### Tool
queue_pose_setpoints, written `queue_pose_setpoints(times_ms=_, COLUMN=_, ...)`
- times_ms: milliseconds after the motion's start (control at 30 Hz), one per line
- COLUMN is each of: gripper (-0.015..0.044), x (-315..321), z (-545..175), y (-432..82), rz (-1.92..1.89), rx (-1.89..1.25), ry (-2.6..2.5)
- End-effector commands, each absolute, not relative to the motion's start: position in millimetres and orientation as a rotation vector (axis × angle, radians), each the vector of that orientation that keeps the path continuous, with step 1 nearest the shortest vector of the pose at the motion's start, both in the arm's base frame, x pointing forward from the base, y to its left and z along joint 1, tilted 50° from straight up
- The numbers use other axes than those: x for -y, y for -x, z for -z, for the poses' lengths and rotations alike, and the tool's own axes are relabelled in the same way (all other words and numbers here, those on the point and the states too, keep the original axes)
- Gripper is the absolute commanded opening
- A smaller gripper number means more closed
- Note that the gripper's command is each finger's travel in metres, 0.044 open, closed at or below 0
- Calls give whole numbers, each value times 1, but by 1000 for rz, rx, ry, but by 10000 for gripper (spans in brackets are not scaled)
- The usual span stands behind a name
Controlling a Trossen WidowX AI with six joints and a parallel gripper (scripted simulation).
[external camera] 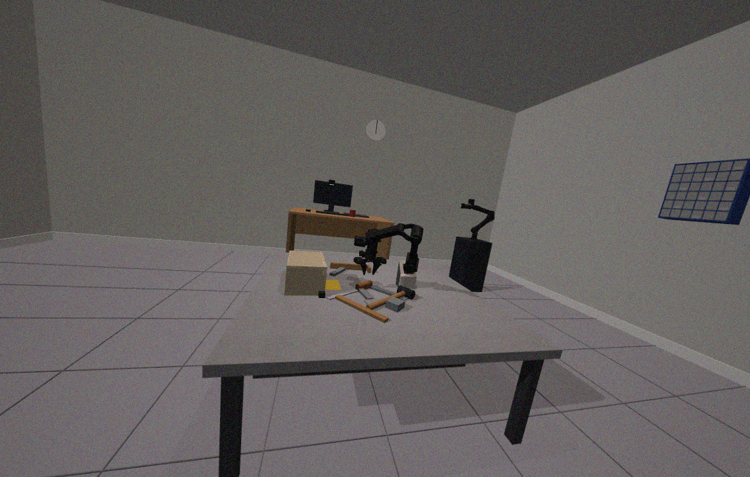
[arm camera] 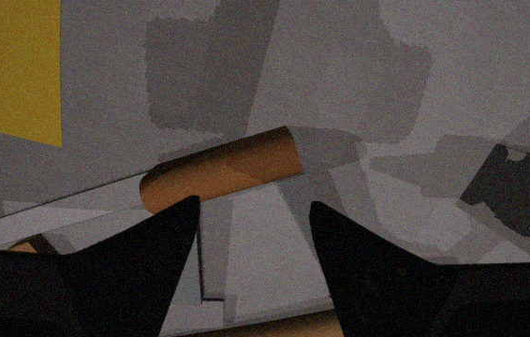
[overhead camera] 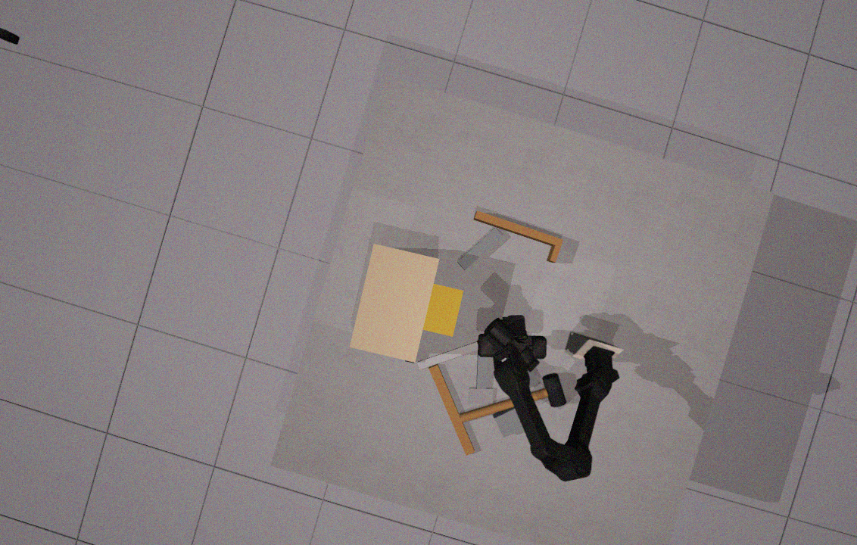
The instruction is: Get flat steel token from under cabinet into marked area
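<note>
Cabinet: I see the pale box [overhead camera: 394, 303] [external camera: 305, 275] at the left of the layout, upright on the bench [overhead camera: 553, 162] [external camera: 389, 338].
Token: hidden from me; I cannot tell its exact spot from my 3 views.
Black block: a small dark piece [external camera: 321, 294] sits by the cabinet's near corner in my exterior view.
Marked area: the yellow patch [overhead camera: 444, 310] [external camera: 333, 285] [arm camera: 12, 65] lies right of the cabinet, at its front.
Pale blade: this thin strip [overhead camera: 447, 356] [arm camera: 73, 201] reaches toward the cabinet's corner; its orange handle [external camera: 364, 285] [arm camera: 223, 168] lies at the strip's right end.
Wooden bar: it [overhead camera: 452, 409] [external camera: 361, 308] lies slantwise on the near side, forming a T with the mallet's wooden shaft.
Grey strip: a flat piece [overhead camera: 482, 247] [external camera: 337, 271] rests on the far side, beside the L-shaped stick.
End effector: I have it [overhead camera: 512, 342] [external camera: 369, 272] [arm camera: 256, 201] partly open above the bench, fingers apart and gripping nothing; in my wrist view the handle shows just past the fingertips.
L-shaped stick: the orange-brown piece [overhead camera: 516, 227] [external camera: 349, 266] lies well apart from the wooden bar.
Mallet: its black head [overhead camera: 554, 390] [external camera: 406, 292] is at the shaft's right end.
</note>
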State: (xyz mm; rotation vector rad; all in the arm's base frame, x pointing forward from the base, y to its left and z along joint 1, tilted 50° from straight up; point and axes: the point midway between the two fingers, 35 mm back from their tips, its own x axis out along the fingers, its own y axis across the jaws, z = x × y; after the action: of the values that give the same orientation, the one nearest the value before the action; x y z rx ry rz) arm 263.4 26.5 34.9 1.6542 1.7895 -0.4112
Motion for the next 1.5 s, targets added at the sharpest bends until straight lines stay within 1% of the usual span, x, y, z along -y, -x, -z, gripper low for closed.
queue_pose_setpoints(times_ms=0, gripper=270, x=-26, z=-36, y=-263, rz=378, rx=-1783, ry=-1625)
queue_pose_setpoints(times_ms=1467, gripper=270, x=-26, z=-36, y=-263, rz=63, rx=-1736, ry=-1380)
